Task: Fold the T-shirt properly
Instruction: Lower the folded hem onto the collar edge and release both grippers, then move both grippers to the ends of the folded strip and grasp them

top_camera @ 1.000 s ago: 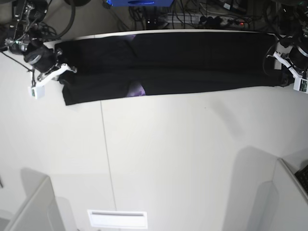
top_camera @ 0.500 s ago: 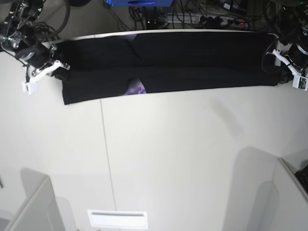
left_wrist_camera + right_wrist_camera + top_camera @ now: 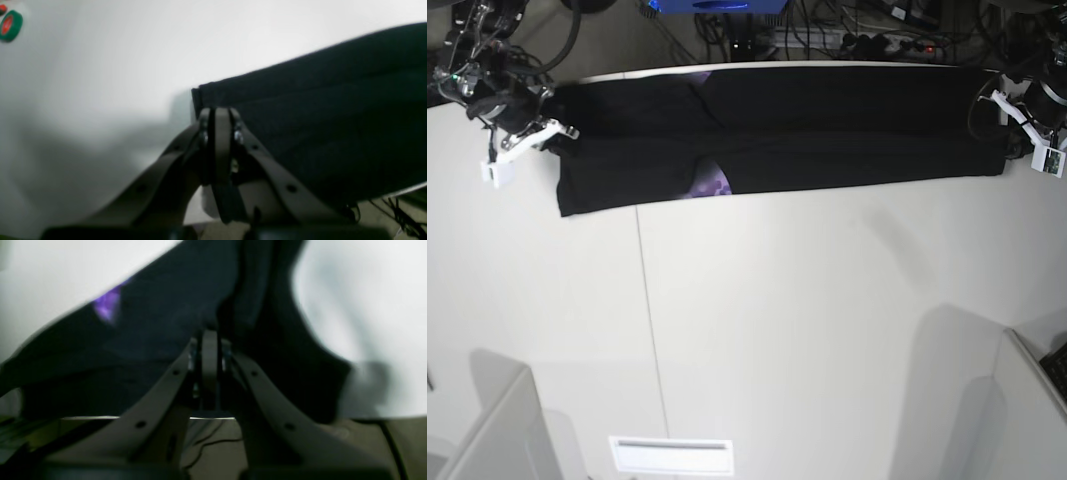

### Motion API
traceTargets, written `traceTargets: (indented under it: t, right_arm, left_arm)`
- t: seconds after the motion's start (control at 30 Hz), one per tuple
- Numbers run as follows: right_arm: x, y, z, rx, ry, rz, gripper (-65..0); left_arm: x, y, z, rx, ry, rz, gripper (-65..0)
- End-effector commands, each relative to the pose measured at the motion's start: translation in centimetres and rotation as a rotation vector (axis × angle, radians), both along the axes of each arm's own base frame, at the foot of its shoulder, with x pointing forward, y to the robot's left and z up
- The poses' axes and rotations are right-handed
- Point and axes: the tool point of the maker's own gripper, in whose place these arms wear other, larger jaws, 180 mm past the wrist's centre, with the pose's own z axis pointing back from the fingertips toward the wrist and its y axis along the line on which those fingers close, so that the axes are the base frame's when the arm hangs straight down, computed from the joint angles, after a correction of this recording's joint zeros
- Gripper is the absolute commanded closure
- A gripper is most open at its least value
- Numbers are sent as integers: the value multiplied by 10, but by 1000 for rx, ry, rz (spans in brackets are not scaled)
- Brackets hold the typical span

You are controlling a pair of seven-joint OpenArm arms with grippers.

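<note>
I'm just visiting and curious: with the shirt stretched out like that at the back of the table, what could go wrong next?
1. The T-shirt lies along the table's far edge, so a pull backward might drag it off.
2. The left gripper and right gripper sit shut at opposite ends. If neither truly pinches cloth, the next fold may move nothing.
3. The purple print peeks out, so layers may fold unevenly.

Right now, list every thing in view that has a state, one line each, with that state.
T-shirt: folded into a long black band along the table's far edge, a bit of purple print showing at its near edge.
Left gripper: jaws shut, at the shirt's end corner.
Right gripper: jaws shut, over the shirt's other end.
Table: white, bearing the shirt.
</note>
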Motion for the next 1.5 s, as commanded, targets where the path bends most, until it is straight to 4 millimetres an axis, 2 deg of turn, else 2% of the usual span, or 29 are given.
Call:
traceTargets:
  t: [0.0, 0.53, 0.63, 0.77, 0.83, 0.9, 1.0, 1.07, 1.13, 1.2, 1.23, 1.37, 1.47]
  right_arm:
    - [4, -5, 6, -24, -25, -1, 0]
    - [-1, -5, 0, -38, -4, -8, 0]
    - [-4, -5, -1, -38, 2, -8, -2]
    - [-4, -7, 0, -42, -2, -14, -222]
    - [-5, -8, 0, -44, -2, -16, -258]
    - [-4, -8, 1, -45, -5, -16, -254]
    - [-2, -7, 3, -46, -14, -10, -225]
    - [2, -1, 9, -51, -46, 18, -183]
    - [9, 4, 15, -69, -109, 89, -110]
    - [17, 9, 22, -91, -186, 162, 0]
    - [19, 9, 23, -96, -203, 176, 0]
    - [16, 6, 13, -81, -172, 162, 0]
    - [11, 8, 1, -60, -137, 160, 0]
  left_arm:
    - [5, 1, 8, 16, -23, -17, 0]
    - [-5, 4, 5, 18, 2, -8, -2]
    - [-5, 4, 5, 19, 3, -9, -127]
    - [-5, 5, 5, 20, 3, -7, -354]
    - [-5, 5, 5, 21, 2, -6, -438]
    - [-6, 11, 9, 30, -10, 12, -474]
    - [-7, 22, 19, 49, -36, 45, -443]
    - [-7, 23, 19, 49, -39, 50, -382]
    - [-7, 23, 19, 47, -38, 51, -252]
    - [-8, 22, 16, 38, -36, 56, -43]
    - [-10, 20, 14, 30, -36, 62, 0]
    - [-14, 13, 4, -3, -26, 79, 0]
    - [-18, 2, -16, -58, 16, 71, 0]
